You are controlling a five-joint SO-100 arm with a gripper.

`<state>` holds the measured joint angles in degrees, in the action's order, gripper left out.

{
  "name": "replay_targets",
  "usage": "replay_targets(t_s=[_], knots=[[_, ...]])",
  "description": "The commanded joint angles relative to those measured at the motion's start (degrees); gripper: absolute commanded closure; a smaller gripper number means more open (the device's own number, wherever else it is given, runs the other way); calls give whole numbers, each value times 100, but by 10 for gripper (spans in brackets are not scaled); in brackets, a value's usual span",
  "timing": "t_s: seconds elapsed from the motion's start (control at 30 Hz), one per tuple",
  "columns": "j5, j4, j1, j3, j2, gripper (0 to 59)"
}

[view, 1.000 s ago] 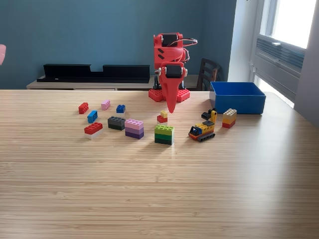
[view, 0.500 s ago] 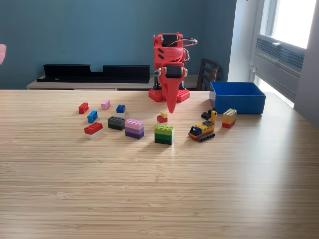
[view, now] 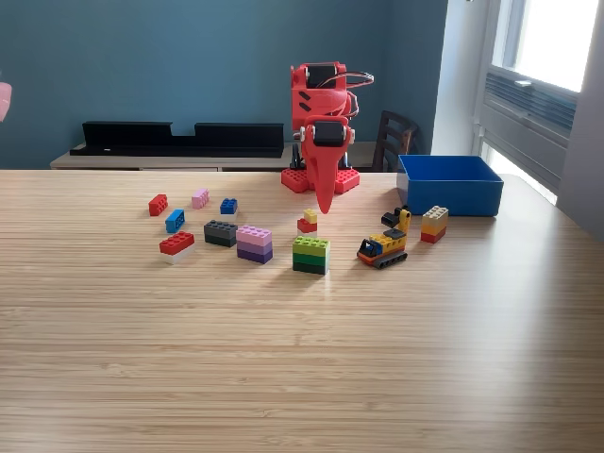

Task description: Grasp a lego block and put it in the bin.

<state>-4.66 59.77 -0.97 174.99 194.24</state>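
My red gripper points down at a slant at the table's far middle, its fingers together with nothing between them. Its tip hangs just above and right of a small yellow-on-red block. The blue bin stands on the exterior view's right, apart from the arm. Loose lego blocks lie in front: a green stack, a pink-and-purple stack, a dark grey block, a red-on-white block, and a yellow-and-red stack near the bin.
A small lego digger sits between the green stack and the bin. Small red, blue, pink and blue blocks lie at the left. A dark chair stands behind the table.
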Motion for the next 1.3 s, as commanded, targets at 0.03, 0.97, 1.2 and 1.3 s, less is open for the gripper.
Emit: replay_targets(t_s=[0.03, 0.97, 1.2, 1.3], knots=[[325, -97, -123, -1002, 53, 545], [2373, -193, 545, -5836, -7058, 298], [2654, -211, 756, -6495, -8121, 290], [2689, -211, 773, -6803, -8569, 284]])
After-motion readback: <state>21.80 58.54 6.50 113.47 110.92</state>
